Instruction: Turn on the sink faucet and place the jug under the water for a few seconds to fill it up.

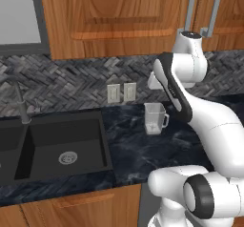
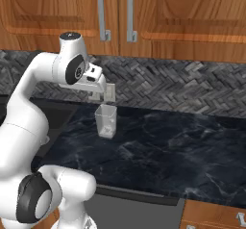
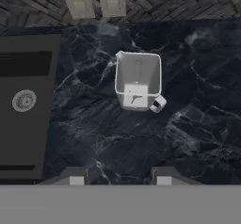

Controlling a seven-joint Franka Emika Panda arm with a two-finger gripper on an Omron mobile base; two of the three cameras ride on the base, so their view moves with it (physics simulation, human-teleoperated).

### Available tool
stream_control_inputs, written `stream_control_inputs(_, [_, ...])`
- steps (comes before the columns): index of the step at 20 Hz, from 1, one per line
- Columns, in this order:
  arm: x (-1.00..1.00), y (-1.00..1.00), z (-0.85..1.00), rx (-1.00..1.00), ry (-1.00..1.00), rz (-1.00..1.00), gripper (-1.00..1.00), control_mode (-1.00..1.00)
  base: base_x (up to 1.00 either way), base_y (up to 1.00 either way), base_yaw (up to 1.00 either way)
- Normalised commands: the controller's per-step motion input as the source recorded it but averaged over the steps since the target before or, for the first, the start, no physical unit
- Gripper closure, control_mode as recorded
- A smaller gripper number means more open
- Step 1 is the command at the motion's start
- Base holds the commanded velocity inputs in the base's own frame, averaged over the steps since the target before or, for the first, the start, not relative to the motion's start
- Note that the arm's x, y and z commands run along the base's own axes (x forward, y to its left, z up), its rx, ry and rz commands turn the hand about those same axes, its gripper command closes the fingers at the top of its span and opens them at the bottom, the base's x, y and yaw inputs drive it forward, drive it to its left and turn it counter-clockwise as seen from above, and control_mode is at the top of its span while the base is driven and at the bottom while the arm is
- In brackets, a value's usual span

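- Your white arm reaches over a dark marble bench, with the end effector (image 2: pixel 102 97) hanging above the jug (image 1: pixel 155 118) and not touching it.
- The jug is small, clear and whitish. It stands upright and empty on the bench, to the right of the sink (image 1: pixel 100 140), with its loop handle turned away from the basin.
- From the hand camera you look straight down into the open jug (image 3: pixel 138 81), which sits ahead of the two dark fingertips (image 3: pixel 76 180).
- The end effector's jaws stand partly apart with nothing between them; you hold nothing.
- The sink faucet (image 1: pixel 20 99) is a slim dark stem at the far left, behind the black basins. No blue stream of water runs from it, so it looks to be off.
- Two pale wall outlets (image 1: pixel 121 92) sit on the herringbone backsplash behind the jug.
- Judging by this, nothing of the task is done. You have yet to turn on the faucet, grasp the jug, carry it under the spout and hold it there to fill.
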Motion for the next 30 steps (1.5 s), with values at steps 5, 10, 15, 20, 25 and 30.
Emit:
stream_control_inputs(5, [0.00,0.00,0.00,0.00,0.00,0.00,-1.00,1.00,-0.05,0.03,-0.01])
stream_control_inputs(10, [0.00,0.00,0.00,0.00,0.00,0.00,-1.00,1.00,0.00,0.60,-0.01])
stream_control_inputs(15, [0.00,0.00,0.00,0.00,0.00,0.00,-1.00,1.00,0.00,0.73,0.00])
stream_control_inputs(20, [0.00,0.00,0.00,0.00,0.00,0.00,-1.00,1.00,0.00,0.57,0.00])
stream_control_inputs(25, [0.00,0.00,0.00,0.00,0.00,0.00,-1.00,1.00,0.00,0.42,0.00])
stream_control_inputs(30, [0.00,0.00,0.00,0.00,0.00,0.00,-1.00,1.00,0.04,0.19,0.00])
